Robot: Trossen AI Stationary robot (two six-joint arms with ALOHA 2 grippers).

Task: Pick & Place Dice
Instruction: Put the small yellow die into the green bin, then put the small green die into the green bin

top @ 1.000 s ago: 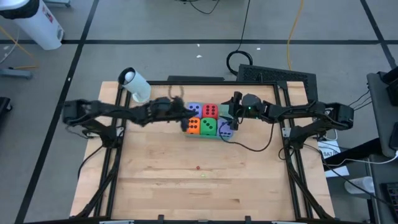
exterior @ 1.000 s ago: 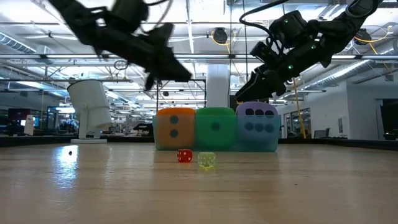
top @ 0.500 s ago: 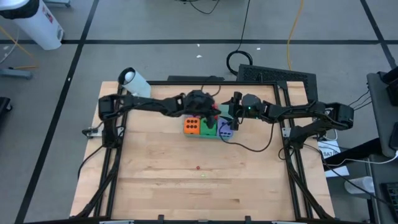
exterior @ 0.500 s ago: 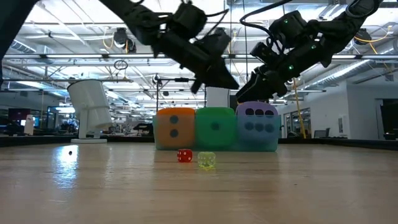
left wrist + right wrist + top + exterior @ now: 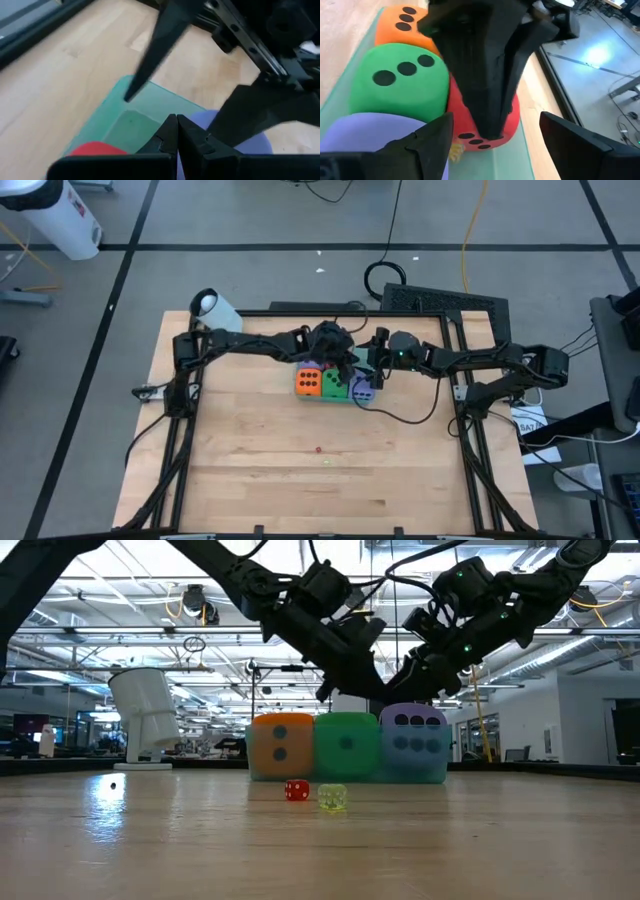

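Note:
Five soft dice sit together in a translucent green box point(image 5: 125, 120) at the table's far middle. They are the orange die point(image 5: 308, 382), the green die point(image 5: 333, 384), a lavender die point(image 5: 363, 391), a second lavender die point(image 5: 312, 366) and the red die point(image 5: 512, 112). My left gripper point(image 5: 491, 131) is shut. It slants down with its tips in the air above the box, and hides the red die in the high view. My right gripper point(image 5: 376, 368) is open and hovers just above the right-hand lavender die point(image 5: 412, 745). My left gripper's shut fingertips point(image 5: 490, 127) hover above the dice, clear of the red die point(image 5: 512, 107), which rests in the green box.
A tiny red die point(image 5: 297, 790) and a tiny clear yellow die point(image 5: 332, 797) lie on the bare wood nearer the front. A white cylinder point(image 5: 216, 313) stands at the far left corner. The two grippers are close together over the dice.
My left arm has swung from the left end of the dice toward the table's right. It has come down over the red die, close to my right gripper. The dice have kept their places.

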